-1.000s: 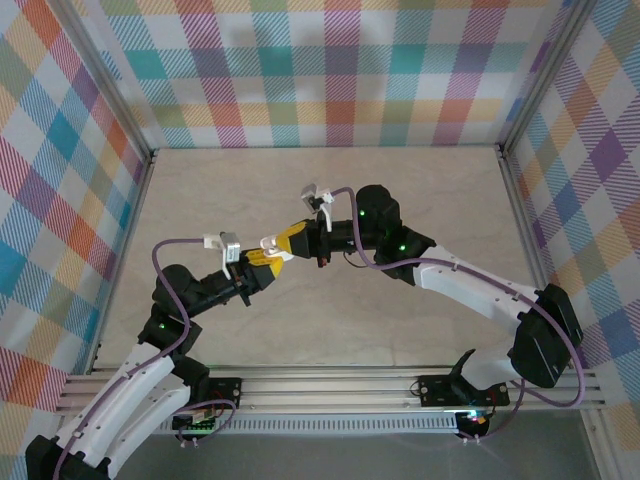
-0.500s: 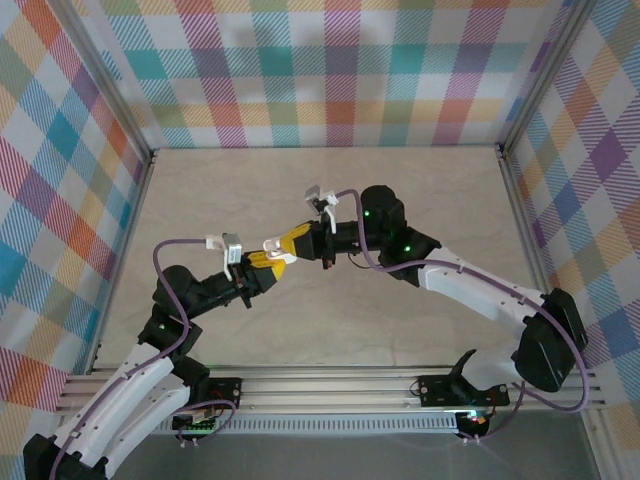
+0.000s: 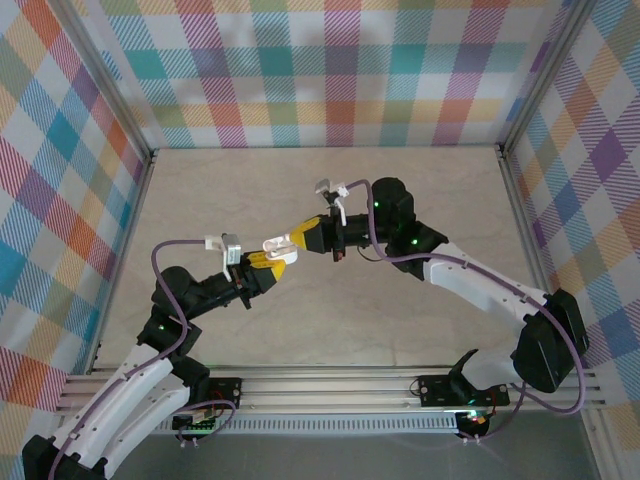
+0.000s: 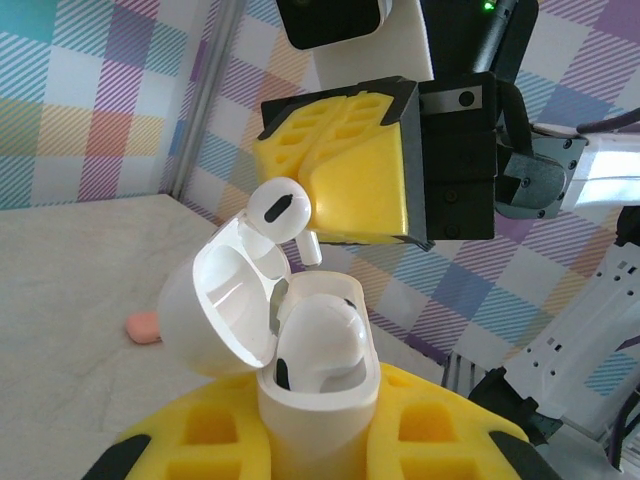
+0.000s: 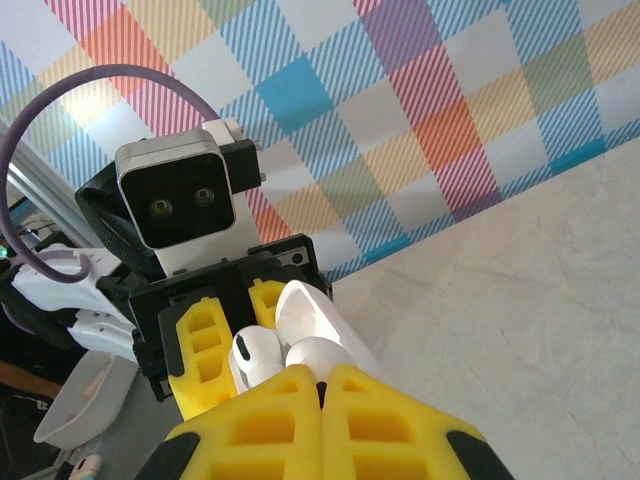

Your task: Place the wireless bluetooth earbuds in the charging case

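**Top view.** Two arms are counted, meeting tip to tip over the middle of the beige marbled counter (image 3: 420,180). The yellow-padded left tool (image 3: 268,258) is closed on one white pebble-shaped plastic charging case (image 3: 278,247), which is held clear of the counter. The right tool (image 3: 305,237) is seen just beside that case.

**Left wrist view.** One case is noted, upright between the left tool's two yellow foam fingers (image 4: 200,440), with its lid (image 4: 215,310) hinged open to the left. Two white buds are counted. One white stemmed earbud (image 4: 280,208) is gripped at the tips of the closed right tool, just above the case mouth and close to the lid. A second white earbud (image 4: 325,320) is seated in the case. One small coral-pink item (image 4: 145,325) is seen lying on the counter beyond, too blurred to identify.

**Right wrist view.** The right tool's two yellow fingers are pressed together, no gap seen. The held bud's rounded head is seen past their tips, beside the open lid. One grey camera housing (image 5: 185,205) is noted on the left wrist.
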Controlling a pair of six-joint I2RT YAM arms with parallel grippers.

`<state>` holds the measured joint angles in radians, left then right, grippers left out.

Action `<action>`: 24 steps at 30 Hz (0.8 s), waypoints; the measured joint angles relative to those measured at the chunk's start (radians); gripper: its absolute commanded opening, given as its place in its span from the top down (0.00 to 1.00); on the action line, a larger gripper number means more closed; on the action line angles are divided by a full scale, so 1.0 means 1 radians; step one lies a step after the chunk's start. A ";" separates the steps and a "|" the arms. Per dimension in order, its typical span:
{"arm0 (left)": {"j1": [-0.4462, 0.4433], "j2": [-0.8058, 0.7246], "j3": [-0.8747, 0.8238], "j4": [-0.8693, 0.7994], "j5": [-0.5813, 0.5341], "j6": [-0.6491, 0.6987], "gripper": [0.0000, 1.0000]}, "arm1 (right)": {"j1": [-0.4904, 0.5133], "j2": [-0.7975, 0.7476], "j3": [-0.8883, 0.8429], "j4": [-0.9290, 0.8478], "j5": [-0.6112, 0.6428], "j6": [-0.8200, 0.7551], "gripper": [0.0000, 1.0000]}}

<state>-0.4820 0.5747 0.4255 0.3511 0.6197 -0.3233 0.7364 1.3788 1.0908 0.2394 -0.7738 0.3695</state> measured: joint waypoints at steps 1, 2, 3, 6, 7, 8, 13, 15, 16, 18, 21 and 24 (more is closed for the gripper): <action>0.000 0.000 0.000 0.000 0.000 0.000 1.00 | -0.002 0.000 -0.003 0.005 -0.002 0.007 1.00; 0.000 0.000 0.001 0.000 0.000 -0.002 1.00 | -0.003 0.000 -0.005 0.010 -0.003 0.013 1.00; -0.001 0.000 0.002 0.000 0.001 -0.002 1.00 | -0.003 0.000 -0.007 0.015 -0.006 0.018 1.00; -0.001 0.003 0.002 0.000 0.001 -0.002 1.00 | -0.003 0.000 -0.011 0.028 -0.014 0.040 1.00; -0.001 0.004 0.002 0.001 0.001 -0.002 1.00 | -0.003 0.000 -0.011 0.031 -0.015 0.043 1.00; -0.002 0.005 0.002 0.006 0.001 -0.002 1.00 | -0.003 0.000 -0.012 0.039 -0.018 0.055 1.00; -0.005 0.009 0.003 0.030 0.003 -0.002 1.00 | -0.003 0.000 -0.013 0.085 -0.040 0.109 1.00; -0.007 0.015 0.003 0.041 0.010 -0.002 1.00 | -0.003 0.000 -0.014 0.104 -0.051 0.126 1.00; -0.008 0.018 0.004 0.044 0.012 -0.003 1.00 | -0.003 0.000 -0.014 0.109 -0.053 0.132 1.00; -0.008 0.019 0.004 0.044 0.013 -0.003 1.00 | -0.003 0.000 -0.014 0.116 -0.059 0.140 1.00; -0.008 0.019 0.004 0.045 0.013 -0.002 1.00 | -0.003 0.000 -0.014 0.105 -0.063 0.138 1.00; -0.008 0.019 0.004 0.044 0.016 -0.003 1.00 | -0.003 0.001 -0.014 0.074 -0.062 0.119 1.00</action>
<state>-0.4904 0.5938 0.4294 0.3950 0.6353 -0.3260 0.7334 1.3796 1.0767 0.3138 -0.8360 0.4889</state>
